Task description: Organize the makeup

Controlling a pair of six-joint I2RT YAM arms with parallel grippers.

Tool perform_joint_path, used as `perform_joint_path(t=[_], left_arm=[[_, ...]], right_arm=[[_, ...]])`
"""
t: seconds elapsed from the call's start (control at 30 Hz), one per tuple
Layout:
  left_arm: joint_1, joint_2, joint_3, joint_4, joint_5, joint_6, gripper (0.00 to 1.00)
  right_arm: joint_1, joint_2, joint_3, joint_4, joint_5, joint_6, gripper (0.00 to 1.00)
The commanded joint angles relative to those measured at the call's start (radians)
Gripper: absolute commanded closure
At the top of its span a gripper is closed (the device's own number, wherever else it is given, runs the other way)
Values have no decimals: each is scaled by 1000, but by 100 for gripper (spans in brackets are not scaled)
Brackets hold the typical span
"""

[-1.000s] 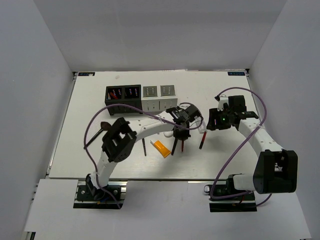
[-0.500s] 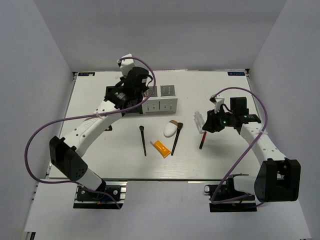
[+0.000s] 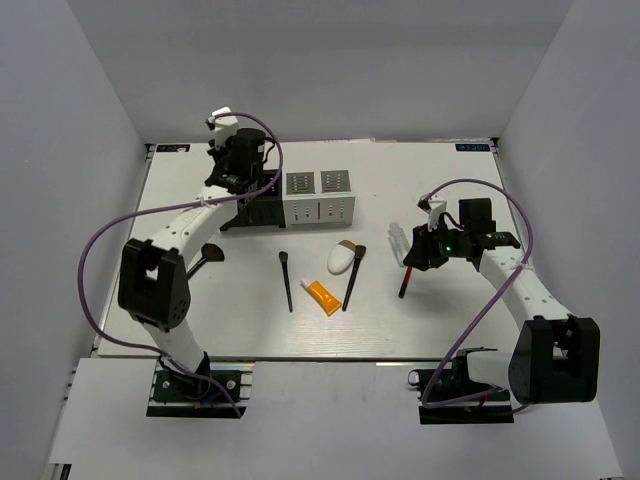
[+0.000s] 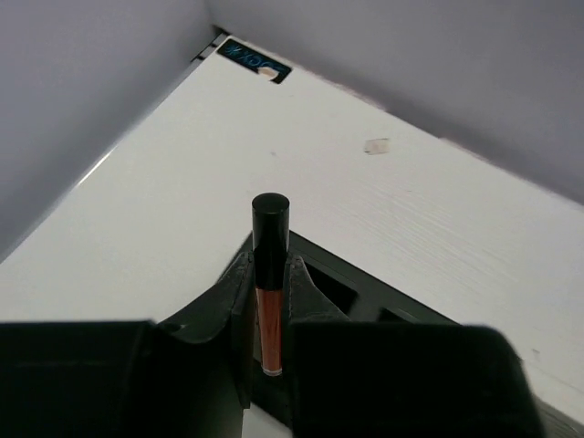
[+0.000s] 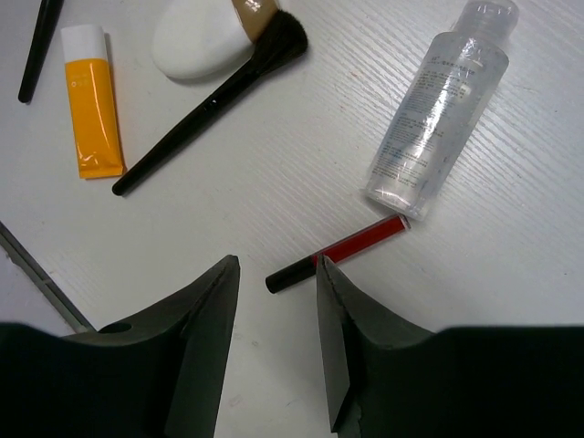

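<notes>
**White tabletop, one gloss held at the far boxes, the rest lying loose**

White walls close in the pale table (image 3: 450, 310) on three sides. At its far left we see the left gripper (image 4: 270, 263) pinching a lip gloss tube (image 4: 270, 301) upright, black cap uppermost, right above the black box (image 4: 356, 287). We cannot tell whether the tube's lower end touches the box. A white box (image 3: 320, 197) stands touching the black one on its right.

On the right side, the right gripper (image 5: 276, 266) hangs with its jaws spread above the black-capped end of a red pencil (image 5: 351, 245). The pencil's red end lies just beside the base of a clear bottle (image 5: 438, 109), which rests on its side. Near the table's middle lie an orange tube (image 5: 91, 109) and a black-handled brush (image 5: 205, 100), whose head rests against a white sponge (image 5: 196, 41).
</notes>
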Motion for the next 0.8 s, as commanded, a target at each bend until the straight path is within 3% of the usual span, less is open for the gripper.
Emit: perform_joint_path(t=[0.0,0.37,0.4,0.43,0.57,0.77], left_arm=[[40,42,52,39,-27,45,100],[73,168,132,34,-11,62,100],[73,164,129,33,11,53,94],[73,156,119,33,17,51,80],[73,129,60,8,22,4,53],[73,83,32,10,31,-18,44]], right_arm=[[1,-5,0,14,2,-19,54],[1,22,20,8,25,-20,44],[0,22,21,8,28,-20,42],[1,29,23,5,31,-20,40],[1,38,24,5,42,-9,38],[3,38,29,5,84,6,38]])
